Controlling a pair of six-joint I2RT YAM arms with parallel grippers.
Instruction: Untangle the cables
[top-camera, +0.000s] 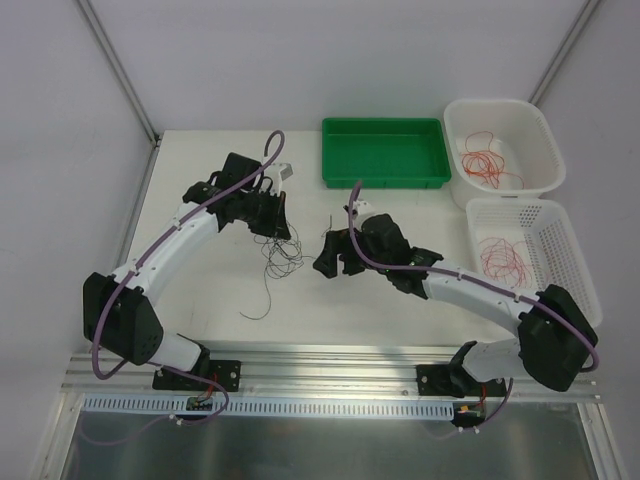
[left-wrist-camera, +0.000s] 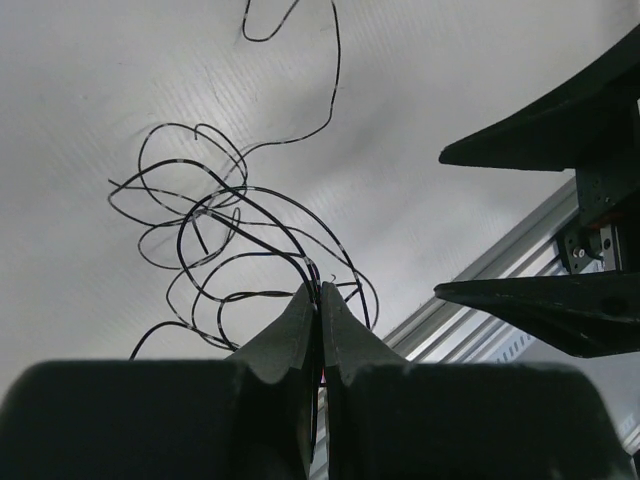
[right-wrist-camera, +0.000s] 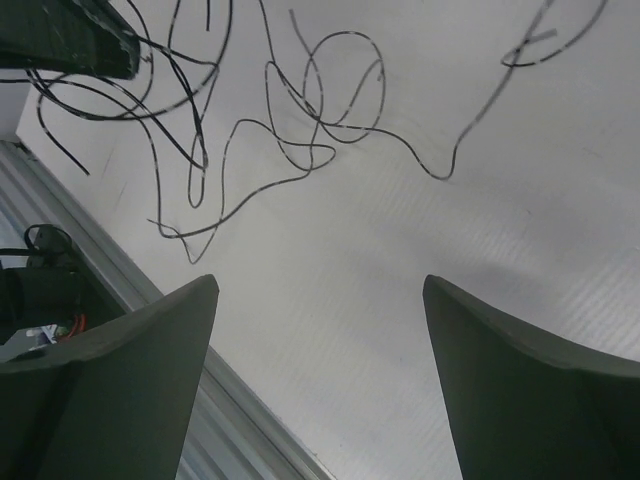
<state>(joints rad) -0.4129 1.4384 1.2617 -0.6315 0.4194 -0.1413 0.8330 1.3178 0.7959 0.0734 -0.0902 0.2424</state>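
From above, a tangle of dark cables (top-camera: 277, 262) lies mid-table between both arms, near a green tray (top-camera: 385, 150). The left gripper (left-wrist-camera: 320, 300) has its fingers clamped on the strands; the right gripper (right-wrist-camera: 320, 290) hangs spread wide above loose loops (right-wrist-camera: 300, 120)

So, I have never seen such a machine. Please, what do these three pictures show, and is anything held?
Two robot arms are bolted at the table's near edge. One picture looks down from above; the other two come from cameras on each wrist. The left gripper is closed on thin black cables, a loose tangle hanging toward the white table. The right gripper is open and holds nothing; it hovers near the same tangle. At the back lies a green tray. On the right, two white baskets each hold thin red cables.
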